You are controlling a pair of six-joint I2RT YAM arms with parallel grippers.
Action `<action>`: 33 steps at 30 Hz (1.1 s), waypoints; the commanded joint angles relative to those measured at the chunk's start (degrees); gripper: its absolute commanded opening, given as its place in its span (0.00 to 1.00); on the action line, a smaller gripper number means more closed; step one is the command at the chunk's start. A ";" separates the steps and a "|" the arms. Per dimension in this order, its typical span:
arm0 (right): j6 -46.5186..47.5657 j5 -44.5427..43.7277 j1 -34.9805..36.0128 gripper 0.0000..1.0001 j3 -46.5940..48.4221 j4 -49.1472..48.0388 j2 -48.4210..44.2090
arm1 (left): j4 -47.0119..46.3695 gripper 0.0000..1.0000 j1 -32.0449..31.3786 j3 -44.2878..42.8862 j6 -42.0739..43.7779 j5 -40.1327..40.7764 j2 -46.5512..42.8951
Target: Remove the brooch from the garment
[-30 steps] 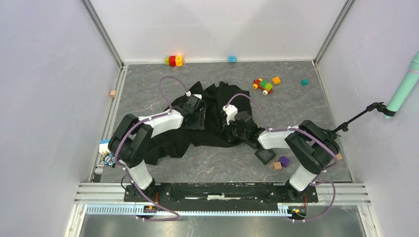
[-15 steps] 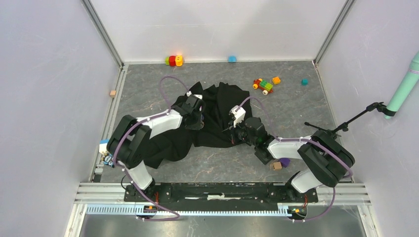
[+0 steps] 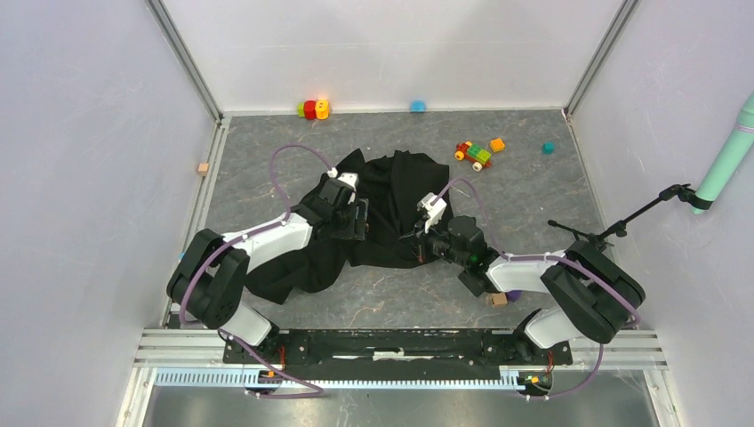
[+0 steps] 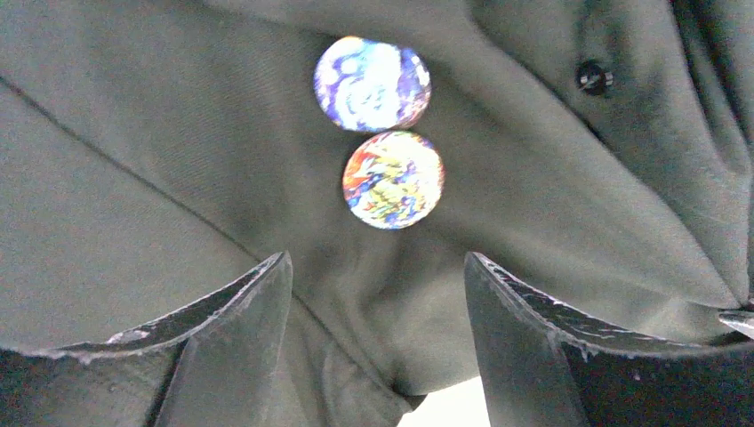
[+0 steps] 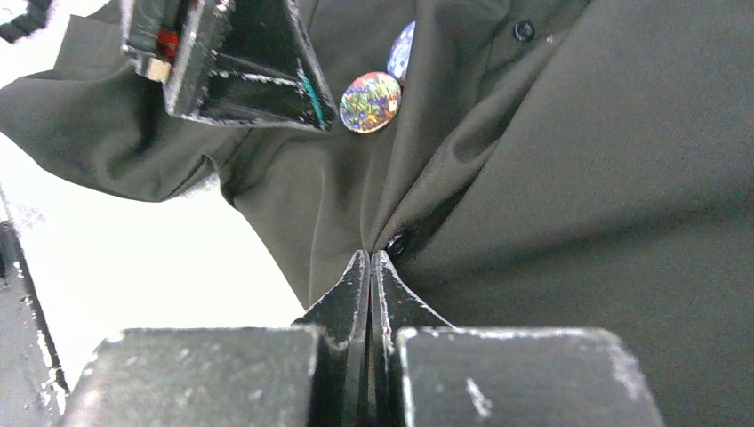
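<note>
The removal proper has not started. The brooch [image 4: 369, 84], a small round bluish-white pin badge, sits flat on the black garment [image 4: 133, 160] and nothing has hold of it. A second round badge [image 4: 393, 180], orange, yellow and blue, lies right at its 6 o'clock, their rims touching or all but touching. A dark shirt button [image 4: 593, 77] shows off toward 3 o'clock of the brooch. The left gripper [image 4: 375, 267] hangs over the cloth with its jaws spread wide and nothing between them. In its wrist view both badges lie at 12 o'clock from the gap, the multicoloured one nearer, so it is lined up but has reached neither. The right gripper [image 5: 369, 260] has its jaws pressed fully together, tips on a fold of the garment beside a second button [image 5: 396, 242]. Creases run out from the tips, so I judge it is pinching cloth to keep the shirt taut, though the pinch itself is hidden between the fingers. From above, the garment lies crumpled in the middle of the table [image 3: 533, 205], the left gripper reaching it from 8 o'clock and the right from 4 o'clock. Nearly everything is left: close on the brooch rather than its neighbour, work its pin free of the fabric, and lift it clear. The two badges sitting so close is the likely snag.
</note>
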State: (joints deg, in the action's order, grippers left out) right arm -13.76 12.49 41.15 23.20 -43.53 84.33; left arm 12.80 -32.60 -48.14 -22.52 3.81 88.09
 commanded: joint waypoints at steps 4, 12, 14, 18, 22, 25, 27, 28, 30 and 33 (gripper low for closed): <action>-1.87 2.84 0.25 0.00 -4.79 -11.73 -7.75 | -4.86 0.75 -3.44 -2.71 3.98 5.38 0.23; -1.62 3.47 0.21 0.00 -6.59 -14.74 -9.37 | -14.56 0.76 -3.52 4.08 5.17 1.41 -3.10; -1.90 3.82 0.25 0.00 -6.55 -15.13 -8.94 | -15.06 0.77 -3.53 4.63 5.64 1.42 -3.41; -2.50 4.26 0.24 0.00 -6.46 -15.87 -8.59 | -14.29 0.76 -4.10 4.11 4.69 -0.87 -1.91; -2.51 3.70 0.23 0.00 -6.52 -15.45 -8.98 | -13.16 0.74 -5.26 3.61 5.27 0.34 -1.33; -2.42 3.03 0.24 0.00 -6.24 -14.78 -8.47 | -13.15 0.73 -6.34 3.65 6.21 2.03 -2.41; -2.43 2.95 0.24 0.00 -5.77 -14.18 -7.92 | -11.36 0.73 -6.91 3.42 6.84 2.65 -2.78; -2.46 2.95 0.27 0.00 -5.63 -14.05 -7.78 | -10.83 0.73 -7.27 3.20 7.01 3.03 -2.73; -2.35 2.69 0.27 0.00 -5.68 -14.00 -7.61 | -9.02 0.71 -7.76 2.43 7.30 4.05 -1.96; -2.26 2.28 0.25 0.00 -5.81 -13.95 -7.69 | -4.86 0.67 -9.06 0.08 7.65 9.20 0.12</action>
State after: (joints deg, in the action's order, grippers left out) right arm -16.03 15.42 41.15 16.67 -55.59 76.49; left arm 3.90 -40.18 -44.10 -17.89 6.66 87.05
